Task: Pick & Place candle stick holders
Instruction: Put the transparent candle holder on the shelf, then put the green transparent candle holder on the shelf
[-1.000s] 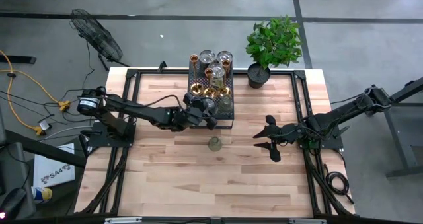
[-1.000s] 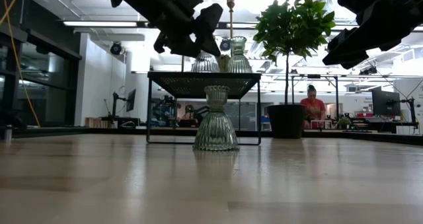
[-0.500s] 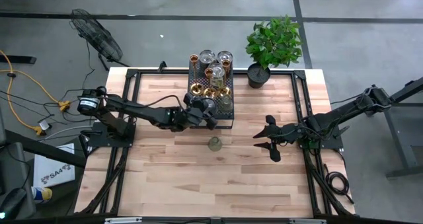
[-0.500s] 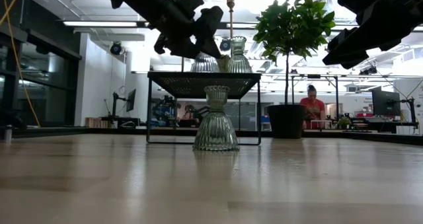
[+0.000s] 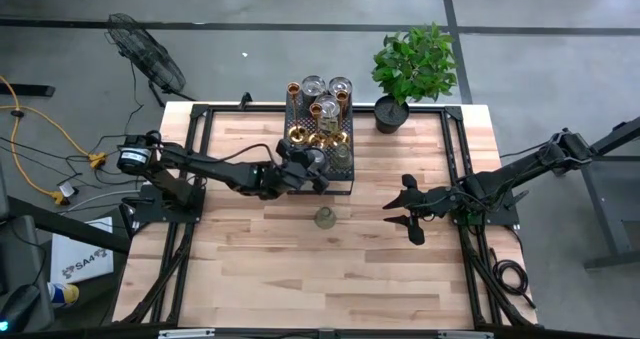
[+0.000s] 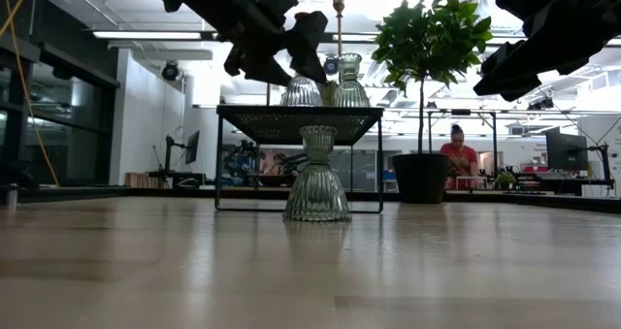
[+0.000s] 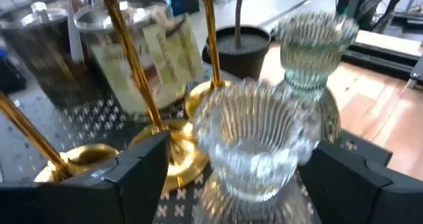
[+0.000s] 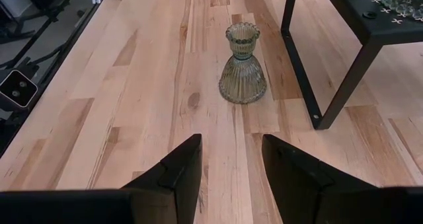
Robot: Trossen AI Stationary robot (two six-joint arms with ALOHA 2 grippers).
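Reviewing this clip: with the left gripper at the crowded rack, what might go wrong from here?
1. The left gripper stands open around a ribbed glass holder on the black rack; closing off-centre may tip it.
2. Brass holders stand close beside it, so a finger may knock their slender stems.
3. The right gripper waits open near the glass holder on the table.

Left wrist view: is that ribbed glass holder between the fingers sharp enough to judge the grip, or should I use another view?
Left wrist view: the ribbed glass holder is soft and smeared, its edges unclear, and the brass stems are blurred too. Low view: the left gripper is a dark silhouette against bright ceiling lights. High view: evenly lit, but the gripper is small there.
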